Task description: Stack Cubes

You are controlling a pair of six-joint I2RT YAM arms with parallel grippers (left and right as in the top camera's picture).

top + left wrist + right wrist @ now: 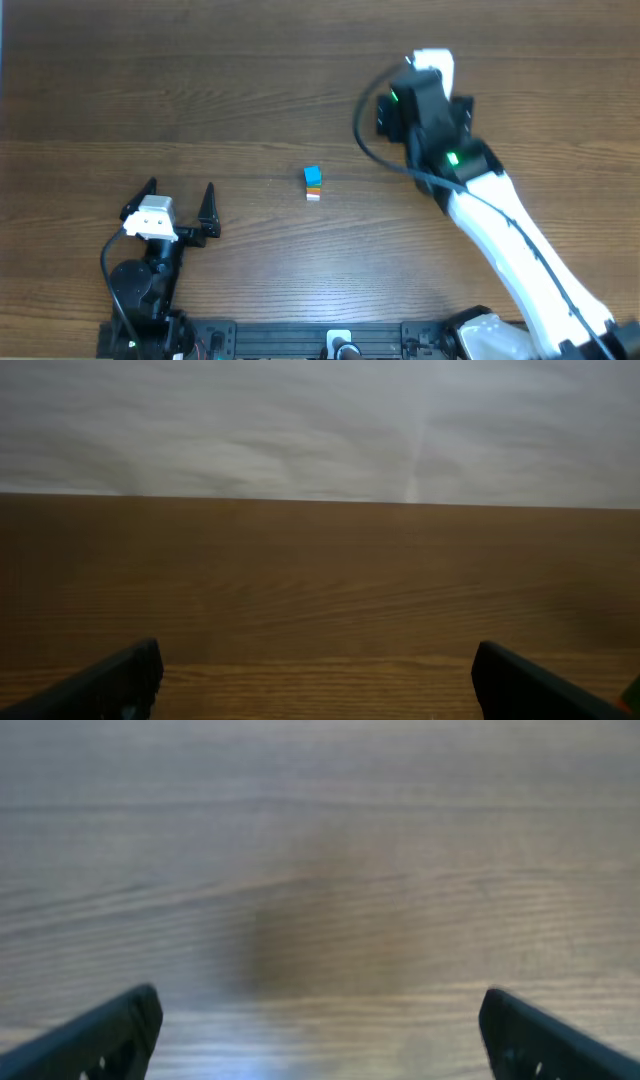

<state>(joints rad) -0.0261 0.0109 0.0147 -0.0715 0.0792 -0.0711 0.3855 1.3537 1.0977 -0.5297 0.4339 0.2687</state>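
**Cubes (313, 185) stacked mid-bench, both grippers standing off**

Nearest the bases, the left arm (150, 275) sits folded low at the left of the bench (200, 80). The left gripper (180, 186) points up the bench, and its two dark fingers (209, 200) are spread wide with nothing between them. In its own wrist view the same fingers (110, 685) show at both lower corners. Between them there is bare wood grain, which runs away to a pale grey wall (320, 420).

Farther out, about at the middle of the bench, stand the cubes in one small column. Blue is on top, with orange under it and a whitish bit showing at the foot. The column stands alone on the wood, well apart from both grippers: the left gripper is off to its near left and the right arm's head off to its far right.

Farthest out, the right arm (500, 215) reaches from the near right corner slantwise up the bench. Its black head with green lights lies beyond the stack's line, and a dark cable (362, 135) loops beside it. The right gripper (320, 1035) hangs over bare bench — its fingers (100, 1035) are parted wide and hold nothing, with blurred wood and a faint darker patch beneath them.
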